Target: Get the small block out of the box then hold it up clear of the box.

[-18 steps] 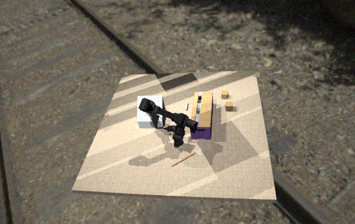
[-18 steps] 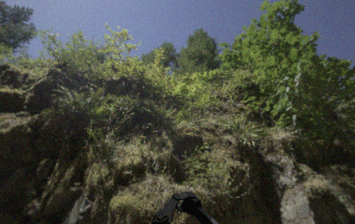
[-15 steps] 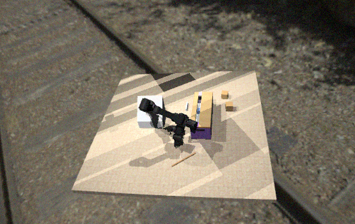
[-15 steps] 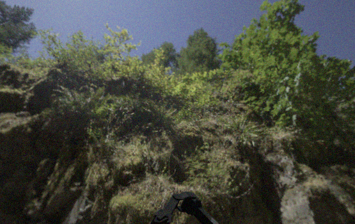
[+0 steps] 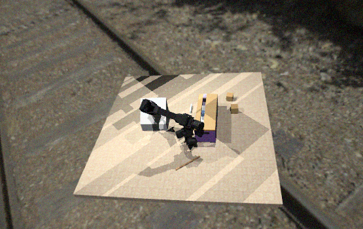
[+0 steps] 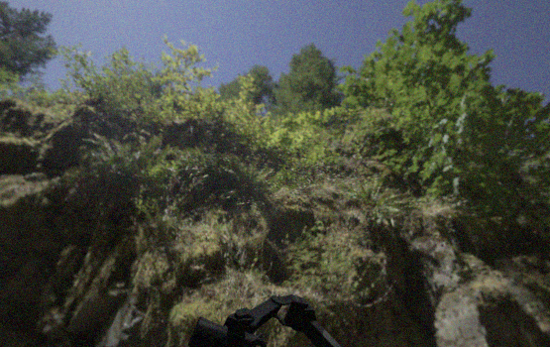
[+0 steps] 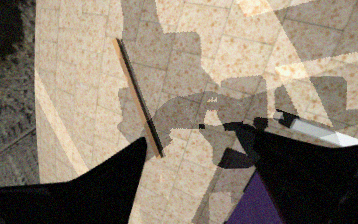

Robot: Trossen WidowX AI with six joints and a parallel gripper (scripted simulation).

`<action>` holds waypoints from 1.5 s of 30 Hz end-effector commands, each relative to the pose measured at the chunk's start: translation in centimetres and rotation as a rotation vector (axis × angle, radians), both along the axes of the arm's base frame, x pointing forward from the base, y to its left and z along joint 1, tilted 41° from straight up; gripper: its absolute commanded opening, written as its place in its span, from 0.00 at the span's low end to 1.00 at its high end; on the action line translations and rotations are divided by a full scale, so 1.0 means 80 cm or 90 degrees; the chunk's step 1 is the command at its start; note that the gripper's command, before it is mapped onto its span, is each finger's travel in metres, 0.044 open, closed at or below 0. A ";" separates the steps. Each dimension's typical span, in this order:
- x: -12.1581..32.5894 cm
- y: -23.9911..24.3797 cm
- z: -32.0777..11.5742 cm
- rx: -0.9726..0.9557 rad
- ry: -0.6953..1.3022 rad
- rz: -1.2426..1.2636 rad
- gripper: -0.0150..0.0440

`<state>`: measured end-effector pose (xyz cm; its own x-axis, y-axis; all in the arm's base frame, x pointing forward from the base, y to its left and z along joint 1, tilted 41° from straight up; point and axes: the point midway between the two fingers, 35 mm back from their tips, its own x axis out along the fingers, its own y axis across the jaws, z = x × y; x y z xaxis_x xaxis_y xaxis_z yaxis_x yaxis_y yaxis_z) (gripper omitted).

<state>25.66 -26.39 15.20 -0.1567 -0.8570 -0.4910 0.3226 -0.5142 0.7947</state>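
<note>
The box (image 5: 211, 111) stands right of the arm, with an orange top and a purple end wall (image 5: 206, 136) (image 7: 256, 200). Through its narrow open-looking side some bluish and white patches show; I cannot tell which is the small block or where it sits on the shelf. My gripper (image 7: 190, 135) is open and empty. Its black fingers stand wide apart above the table in the wrist view, beside the box's purple end and near a thin stick (image 5: 188, 163) (image 7: 139, 97). In the top view the arm's dark links blur its fingertips. The exterior view shows only part of the arm.
Two small orange cubes (image 5: 229, 97) (image 5: 234, 108) lie beyond the box. A white pedestal (image 5: 145, 122) stands under the arm's base. A small white piece (image 5: 191, 108) lies between pedestal and box. A pale bar (image 7: 320, 132) shows behind the right finger. The table's edge (image 7: 37, 115) is at left in the wrist view.
</note>
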 end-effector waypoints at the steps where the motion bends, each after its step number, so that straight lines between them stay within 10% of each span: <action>1: 0.048 0.028 0.028 0.040 0.116 0.208 0.93; 22: 0.144 0.206 -0.014 0.069 0.682 0.811 0.93; 45: 0.086 0.389 -0.182 0.307 2.357 1.292 0.93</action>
